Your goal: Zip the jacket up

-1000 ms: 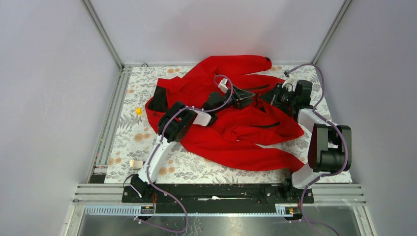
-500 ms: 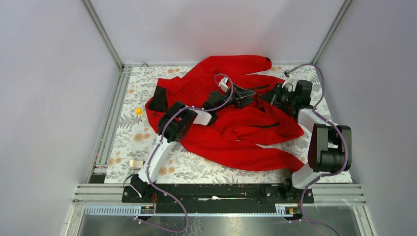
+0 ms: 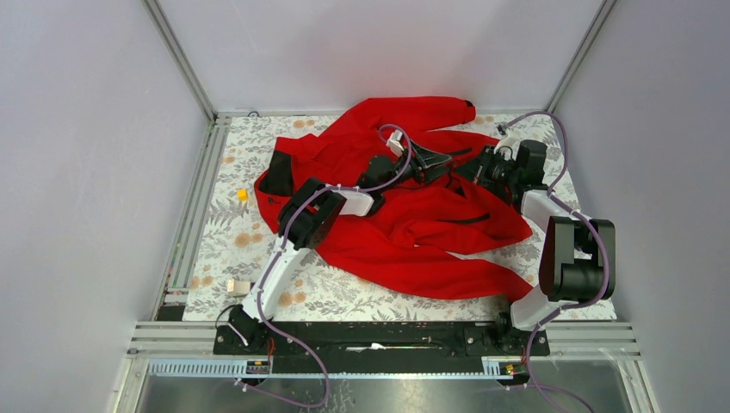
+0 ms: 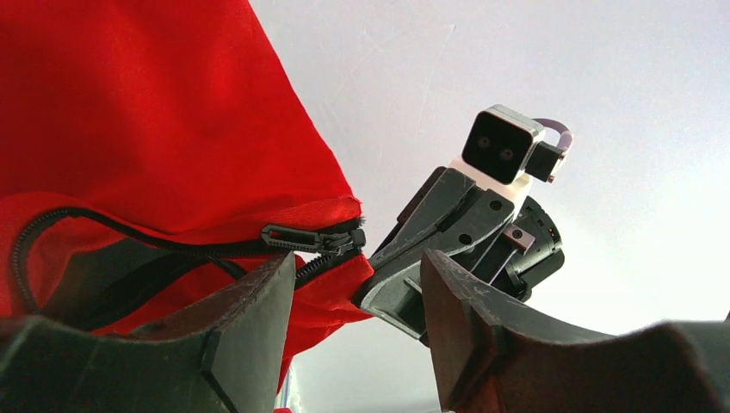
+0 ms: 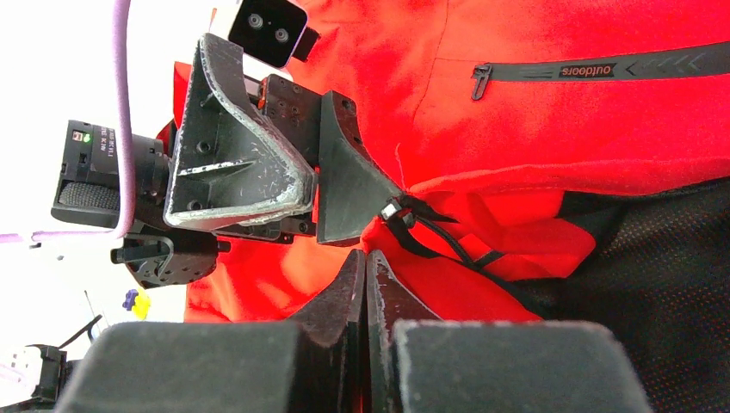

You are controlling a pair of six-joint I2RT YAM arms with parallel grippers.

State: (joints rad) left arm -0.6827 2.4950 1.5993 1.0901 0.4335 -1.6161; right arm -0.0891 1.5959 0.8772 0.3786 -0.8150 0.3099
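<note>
The red jacket (image 3: 413, 224) lies crumpled across the floral table (image 3: 232, 241), its black collar lining to the left. Over its middle my left gripper (image 3: 439, 161) stands open. In the left wrist view the dark zipper slider (image 4: 312, 238) sits just above one finger (image 4: 250, 318), with nothing between the fingers. My right gripper (image 3: 472, 169) faces it from the right and is shut on the jacket's red edge (image 5: 405, 275) just below the slider (image 5: 392, 209). The front zipper runs open away from the slider.
A small yellow piece (image 3: 243, 194) and a beige block (image 3: 238, 286) lie on the table's left side. Aluminium rails (image 3: 194, 215) border the left edge, and grey walls close in the back and sides. A pocket zipper (image 5: 551, 70) crosses the jacket front.
My left gripper has shifted slightly away from its base, closer to the right gripper. The right arm and the jacket have stayed put.
</note>
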